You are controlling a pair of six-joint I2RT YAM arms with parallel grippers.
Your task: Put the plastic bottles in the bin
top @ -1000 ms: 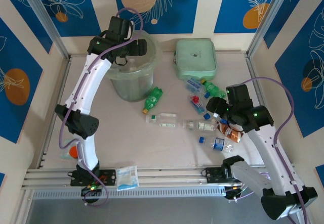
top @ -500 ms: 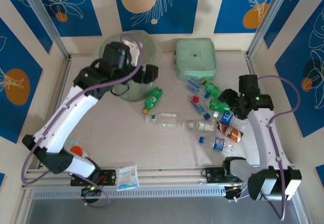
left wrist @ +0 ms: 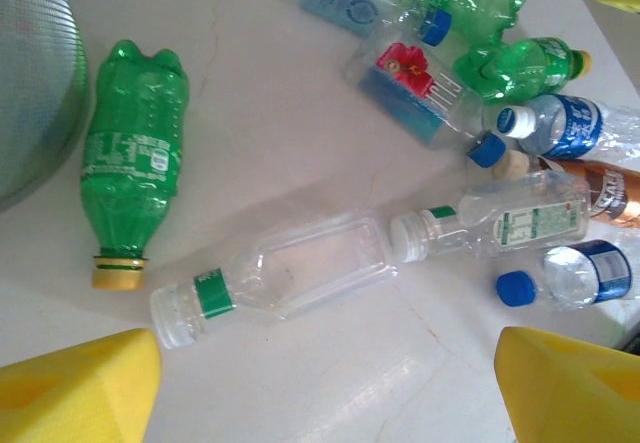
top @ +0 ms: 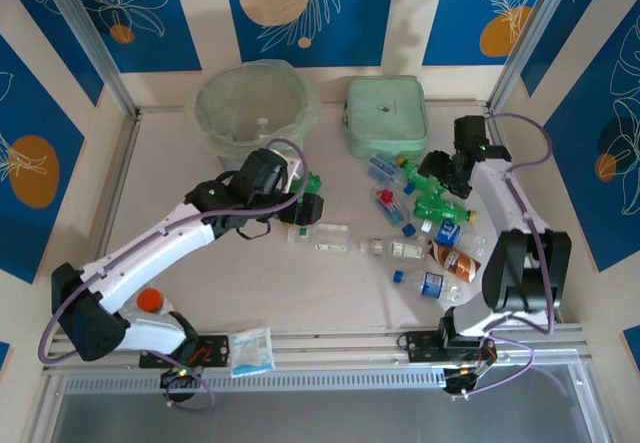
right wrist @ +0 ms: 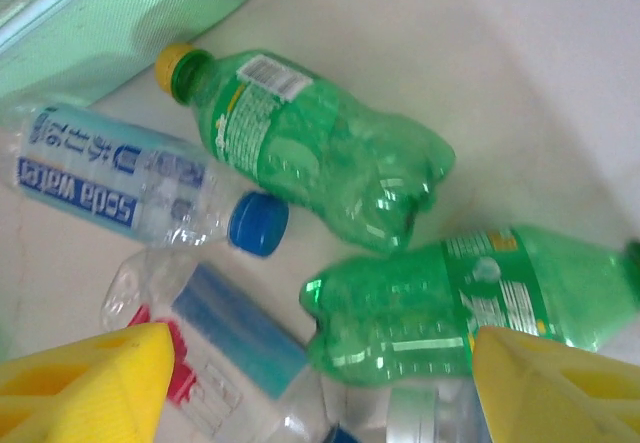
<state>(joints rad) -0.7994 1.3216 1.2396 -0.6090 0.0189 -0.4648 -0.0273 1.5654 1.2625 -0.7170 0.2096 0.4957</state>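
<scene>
The left pincer [left wrist: 325,388] is hanging wide open over the table [top: 320,303] and is holding nothing. Just ahead of it a clear bottle [left wrist: 275,278] with a green band is lying flat. Beside that, a green bottle [left wrist: 135,178] with a yellow cap is lying close to the bin [top: 215,128], which is standing at the far left of the table. The right pincer [right wrist: 320,393] is also standing open and empty above two green bottles [right wrist: 320,148], near the mint-green case [right wrist: 100,13]. The other plastic bottles [top: 405,250] are lying scattered on the right part of the table.
</scene>
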